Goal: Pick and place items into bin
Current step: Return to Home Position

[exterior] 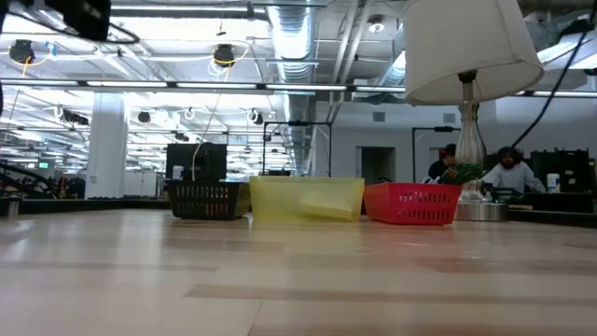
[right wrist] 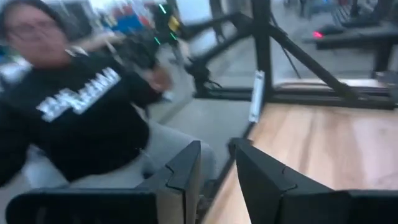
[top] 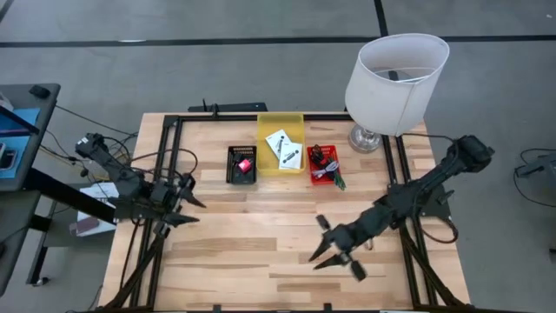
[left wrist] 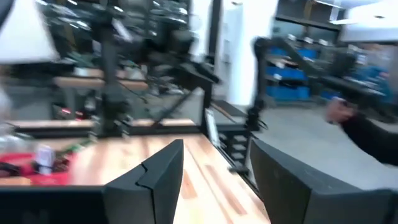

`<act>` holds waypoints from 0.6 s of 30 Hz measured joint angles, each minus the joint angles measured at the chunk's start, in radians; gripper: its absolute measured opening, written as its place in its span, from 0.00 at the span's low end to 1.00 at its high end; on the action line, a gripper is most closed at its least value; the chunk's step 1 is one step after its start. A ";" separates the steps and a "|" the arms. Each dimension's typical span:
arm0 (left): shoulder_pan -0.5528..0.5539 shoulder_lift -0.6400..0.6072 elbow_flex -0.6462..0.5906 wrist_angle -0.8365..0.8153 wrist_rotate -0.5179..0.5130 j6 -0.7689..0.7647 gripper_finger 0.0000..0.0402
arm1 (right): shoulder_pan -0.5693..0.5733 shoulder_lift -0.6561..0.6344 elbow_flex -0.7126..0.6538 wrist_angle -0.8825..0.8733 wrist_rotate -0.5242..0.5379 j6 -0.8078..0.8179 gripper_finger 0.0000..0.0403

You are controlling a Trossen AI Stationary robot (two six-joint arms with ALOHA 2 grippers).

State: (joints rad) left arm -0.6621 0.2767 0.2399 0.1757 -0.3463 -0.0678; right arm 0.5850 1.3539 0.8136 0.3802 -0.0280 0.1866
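Observation:
Three small bins stand in a row at the table's far middle. The black bin [top: 241, 163] holds a pink-red item. In the yellow bin [top: 281, 143] lie two white cards [top: 285, 149]. The red bin [top: 323, 165] holds cords and a green stick [top: 337, 181]. My left gripper [top: 195, 211] hovers at the table's left side, open, with nothing between its fingers [left wrist: 214, 149]. My right gripper [top: 318, 242] hangs over the near right part of the table, also open with a narrow gap [right wrist: 216, 149] and nothing in it. Neither gripper shows in the low view.
A lamp with a white shade [top: 395, 83] stands at the far right corner beside the red bin. A dark metal frame [top: 169, 139] runs along the table's edges. A person in a dark sweatshirt [right wrist: 81, 118] is close beyond the table's edge. Bare wood [top: 261, 235] lies between the grippers.

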 joint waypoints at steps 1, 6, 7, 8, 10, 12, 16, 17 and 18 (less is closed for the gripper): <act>-0.002 -0.009 -0.021 0.003 0.026 -0.007 0.44 | 0.001 -0.020 -0.071 0.089 -0.010 0.012 0.24; -0.016 -0.018 -0.128 0.068 0.166 -0.046 0.44 | 0.018 -0.059 -0.369 0.486 -0.031 0.024 0.24; -0.018 -0.017 -0.152 0.100 0.190 -0.050 0.44 | 0.019 -0.055 -0.414 0.548 -0.031 0.023 0.24; -0.019 -0.017 -0.177 0.138 0.210 -0.052 0.44 | 0.024 -0.045 -0.454 0.608 -0.031 0.019 0.24; -0.020 -0.018 -0.227 0.203 0.234 -0.054 0.44 | 0.027 -0.017 -0.519 0.729 -0.032 -0.004 0.24; -0.020 -0.018 -0.229 0.184 0.228 -0.073 0.44 | 0.031 0.019 -0.567 0.852 -0.046 -0.045 0.24; -0.019 -0.015 -0.229 0.154 0.178 -0.096 0.44 | 0.030 0.095 -0.637 1.053 -0.125 -0.134 0.24; -0.019 -0.016 -0.230 0.153 0.167 -0.096 0.44 | 0.030 0.112 -0.649 1.094 -0.131 -0.142 0.24; -0.019 -0.016 -0.230 0.153 0.161 -0.094 0.44 | 0.030 0.128 -0.662 1.120 -0.131 -0.149 0.24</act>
State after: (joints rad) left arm -0.6815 0.2608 0.0101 0.3290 -0.1849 -0.1619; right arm 0.6146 1.4815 0.1519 1.5002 -0.1587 0.0378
